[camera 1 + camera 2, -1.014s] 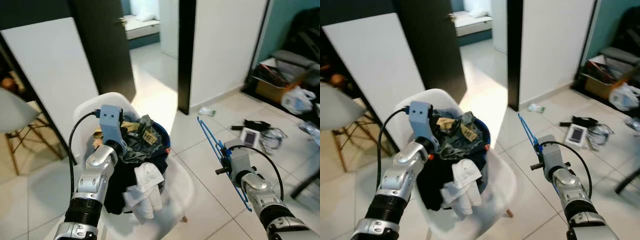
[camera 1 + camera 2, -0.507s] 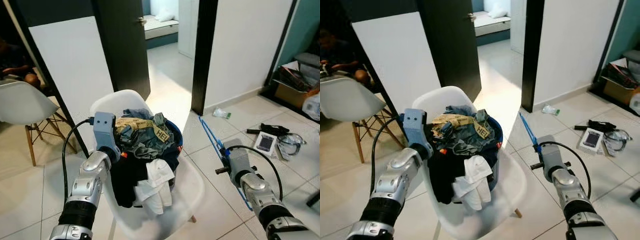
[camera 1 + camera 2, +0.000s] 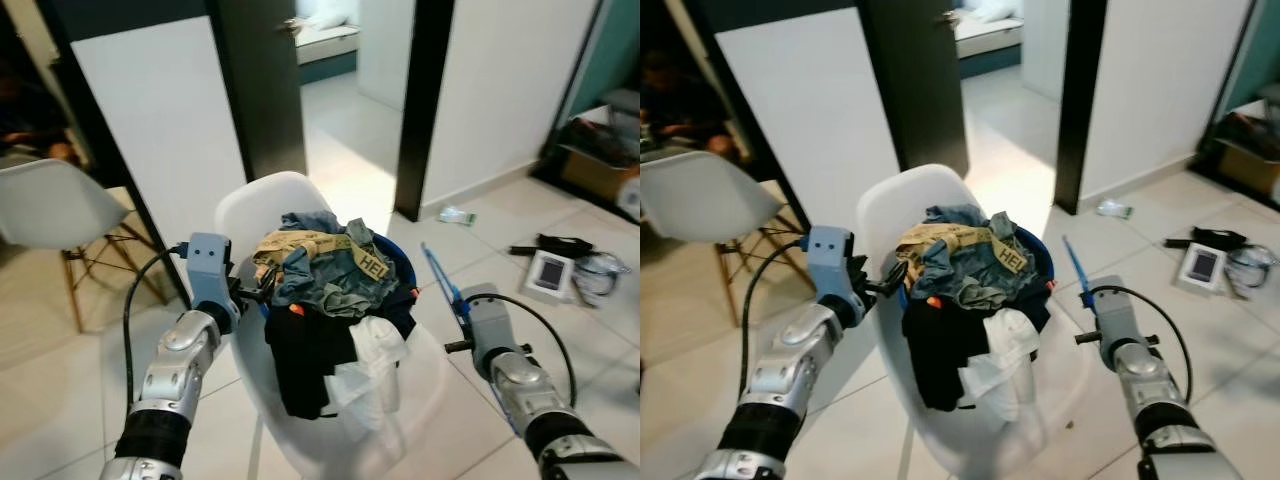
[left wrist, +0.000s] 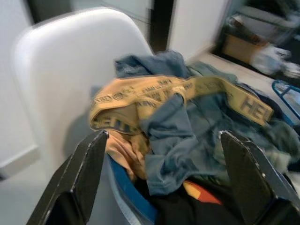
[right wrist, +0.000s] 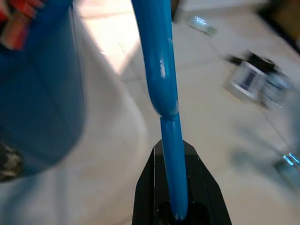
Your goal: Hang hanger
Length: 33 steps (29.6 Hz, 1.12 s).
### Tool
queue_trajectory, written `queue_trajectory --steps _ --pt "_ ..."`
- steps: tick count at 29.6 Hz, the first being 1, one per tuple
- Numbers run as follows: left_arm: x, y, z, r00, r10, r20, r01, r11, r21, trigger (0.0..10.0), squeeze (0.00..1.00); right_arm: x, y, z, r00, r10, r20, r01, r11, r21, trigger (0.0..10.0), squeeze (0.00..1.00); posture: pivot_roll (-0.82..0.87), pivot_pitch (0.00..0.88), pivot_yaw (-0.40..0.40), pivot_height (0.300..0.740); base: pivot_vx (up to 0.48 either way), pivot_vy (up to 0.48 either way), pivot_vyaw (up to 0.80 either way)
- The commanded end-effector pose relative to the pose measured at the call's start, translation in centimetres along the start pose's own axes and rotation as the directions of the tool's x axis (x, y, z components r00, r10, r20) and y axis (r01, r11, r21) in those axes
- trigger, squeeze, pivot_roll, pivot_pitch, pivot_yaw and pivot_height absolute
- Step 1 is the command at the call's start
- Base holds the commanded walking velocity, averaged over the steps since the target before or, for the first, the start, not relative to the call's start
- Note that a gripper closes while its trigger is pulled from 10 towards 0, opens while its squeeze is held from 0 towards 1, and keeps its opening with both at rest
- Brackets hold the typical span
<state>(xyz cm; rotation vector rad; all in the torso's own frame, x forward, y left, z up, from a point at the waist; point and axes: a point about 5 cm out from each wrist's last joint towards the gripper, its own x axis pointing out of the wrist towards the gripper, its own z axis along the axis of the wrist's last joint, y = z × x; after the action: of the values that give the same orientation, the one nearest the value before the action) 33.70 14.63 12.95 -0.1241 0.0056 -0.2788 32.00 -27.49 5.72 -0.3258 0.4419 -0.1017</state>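
Note:
A blue hanger (image 3: pixel 440 277) stands upright to the right of a white chair (image 3: pixel 260 205), with my right gripper (image 3: pixel 462 310) shut on its lower bar. The right wrist view has the blue bar (image 5: pixel 161 79) pinched between the black fingers (image 5: pixel 145 197). On the chair sits a blue basket (image 3: pixel 1040 262) heaped with clothes (image 3: pixel 325 265): blue denim, a tan printed strap, black and white garments. My left gripper (image 3: pixel 252 296) is open at the basket's left side. Its fingers (image 4: pixel 79 178) frame the denim and the strap (image 4: pixel 140 93) without touching them.
A second white chair (image 3: pixel 50 205) stands at the left. Behind are a white panel (image 3: pixel 160 120), a dark door (image 3: pixel 255 80) and an open doorway. Cables, a box and bags (image 3: pixel 560 265) litter the floor at the right. A person (image 3: pixel 670 110) sits in shadow far left.
The whole picture has shifted right, so the camera has turned. My left gripper now sits beside the basket's left instead of over the pile. The right gripper keeps the hanger.

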Motion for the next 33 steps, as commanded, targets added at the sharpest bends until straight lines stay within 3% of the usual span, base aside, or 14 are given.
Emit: queue_trajectory --steps 1,4,8,15,23,25,29,33 --pt "-0.2 0.0 -0.1 1.0 -0.029 0.0 0.029 1.0 0.0 10.0 0.0 0.0 0.2 -0.6 0.999 -0.015 -0.035 0.016 0.999 0.028 10.0 0.0 -0.03 0.0 0.06 0.74 0.0 0.274 -0.8" --pt "-0.2 -0.2 0.1 0.999 -0.052 0.007 0.052 0.999 -0.005 10.0 0.0 -0.1 0.0 -0.7 0.999 -0.03 -0.042 0.031 0.999 0.034 10.0 0.0 -0.03 0.0 0.062 0.74 0.0 0.274 -0.8" --pt "-0.3 -1.4 1.0 0.986 -0.155 0.061 0.155 0.988 -0.008 10.0 0.0 -0.2 -0.4 -1.1 0.996 -0.065 -0.06 0.068 0.997 0.046 10.0 0.0 -0.03 0.0 0.069 0.74 0.0 0.0 -0.8" --pt "-0.1 -1.9 1.2 0.982 -0.177 0.069 0.178 0.984 0.004 10.0 0.0 -0.2 -0.2 -1.2 0.996 -0.064 -0.064 0.068 0.996 0.051 10.0 0.0 -0.04 0.0 0.072 0.74 0.0 0.0 -0.8" --pt "0.2 -1.5 1.5 0.988 -0.14 0.061 0.132 0.984 0.121 10.0 0.0 -0.2 0.3 -1.2 0.997 -0.047 -0.054 0.05 0.997 0.055 10.0 0.0 -0.03 0.0 0.067 0.74 0.0 0.0 -0.1" --pt "0.6 -0.8 1.6 0.996 -0.07 0.052 0.06 0.982 0.179 10.0 0.0 -0.1 0.7 -1.1 0.998 -0.03 -0.05 0.032 0.998 0.05 10.0 0.0 -0.03 0.0 0.067 0.74 0.0 0.0 0.0" --pt "1.2 0.4 1.7 0.999 0.028 0.036 -0.035 0.979 0.201 10.0 0.0 0.0 1.3 -1.0 0.999 -0.006 -0.045 0.008 0.999 0.041 10.0 0.0 -0.03 0.0 0.067 0.74 0.0 0.0 0.0" --pt "1.7 0.8 1.1 0.998 0.067 -0.011 -0.063 0.974 0.218 10.0 0.0 -0.1 1.9 -1.1 0.999 0.016 -0.044 -0.015 0.999 0.039 10.0 0.0 -0.04 0.0 0.069 0.74 0.0 0.0 0.0"
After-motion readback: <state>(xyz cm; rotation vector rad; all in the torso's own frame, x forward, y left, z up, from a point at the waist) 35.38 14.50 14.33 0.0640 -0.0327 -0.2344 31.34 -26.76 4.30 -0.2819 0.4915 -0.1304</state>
